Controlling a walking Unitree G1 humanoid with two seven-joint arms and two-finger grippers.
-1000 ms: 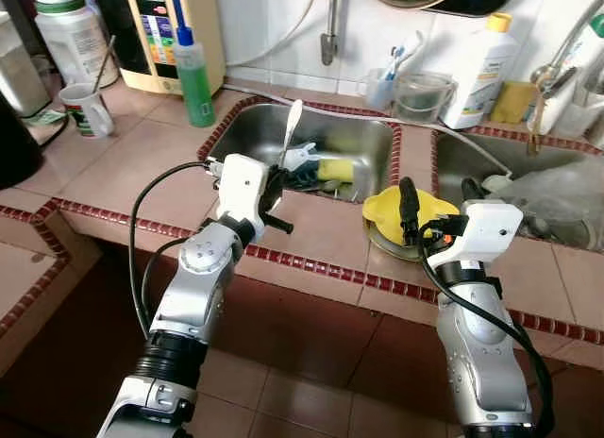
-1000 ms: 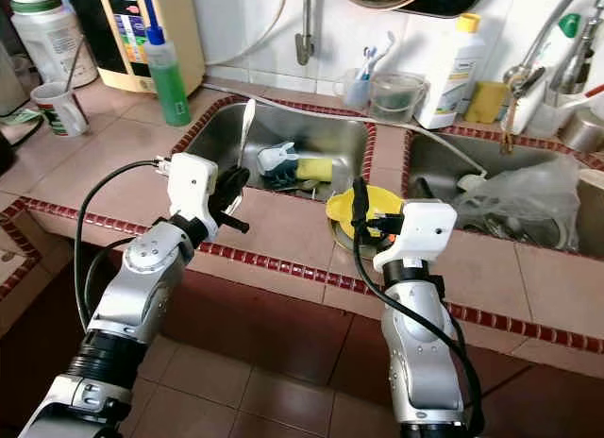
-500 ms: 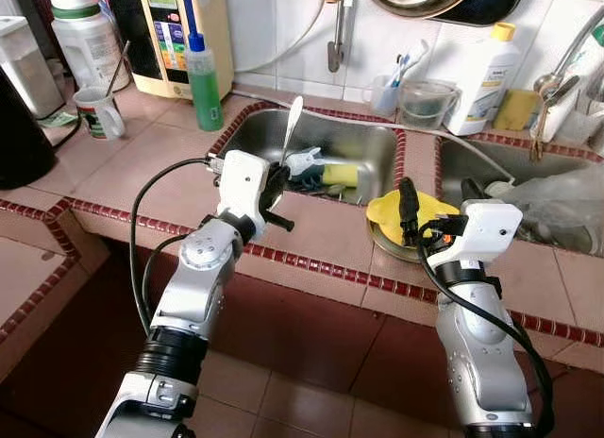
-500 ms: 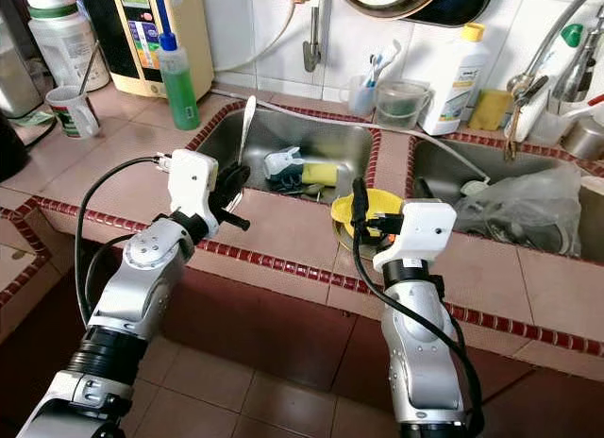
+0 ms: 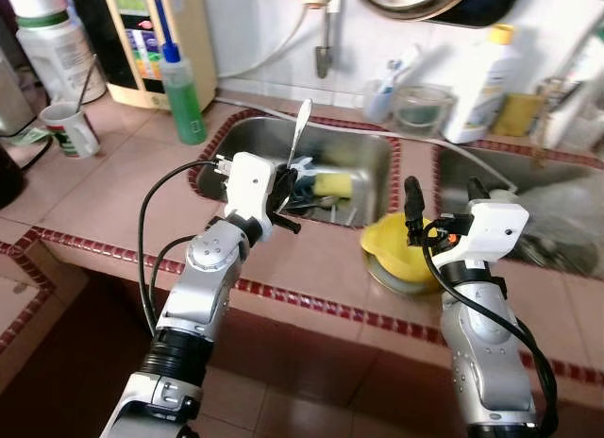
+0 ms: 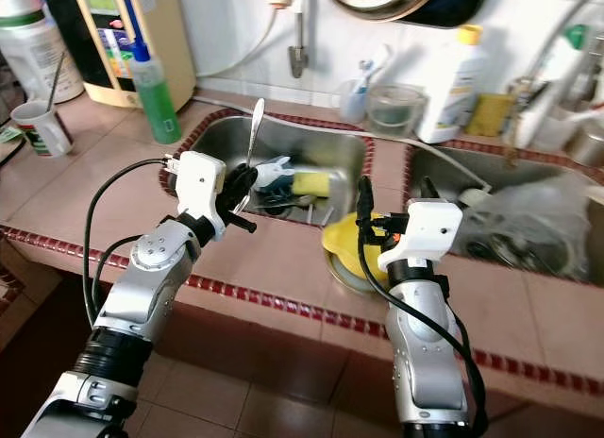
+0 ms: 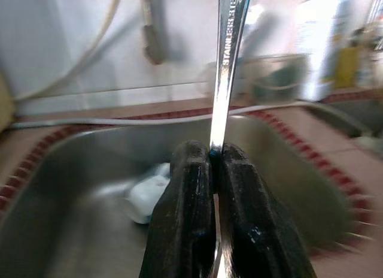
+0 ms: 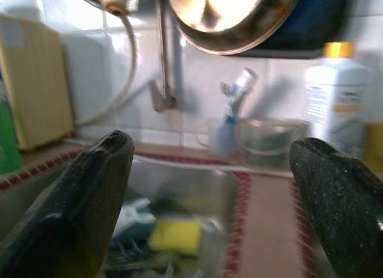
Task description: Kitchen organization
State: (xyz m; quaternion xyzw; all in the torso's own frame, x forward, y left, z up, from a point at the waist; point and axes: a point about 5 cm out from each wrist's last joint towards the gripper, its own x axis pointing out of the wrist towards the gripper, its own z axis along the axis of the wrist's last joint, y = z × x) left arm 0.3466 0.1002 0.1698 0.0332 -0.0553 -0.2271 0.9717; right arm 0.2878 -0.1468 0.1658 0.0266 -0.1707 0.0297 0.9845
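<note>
My left gripper (image 5: 288, 186) is shut on the handle of a stainless steel spoon (image 5: 300, 128) and holds it upright over the front edge of the left sink (image 5: 373, 145). In the left wrist view the black fingers (image 7: 185, 212) pinch the spoon (image 7: 230, 56) above the basin. My right gripper (image 5: 441, 194) stands open over the counter, just above the far side of a yellow dish (image 5: 396, 254). Its fingers (image 8: 78, 200) are wide apart with nothing between them. A yellow sponge (image 5: 330, 183) and other items lie in the left sink.
A green bottle (image 5: 182, 93) and a white mug (image 5: 68, 128) stand on the counter at the left. A toothbrush cup (image 5: 382, 98), a clear container (image 5: 422, 108) and a white bottle (image 5: 481, 89) line the back wall. The right sink holds a plastic bag (image 5: 566, 202).
The whole picture has shifted and blurred, so the camera has moved. Both arms have shifted a little sideways. The left gripper still grips the spoon, and the right one stays open.
</note>
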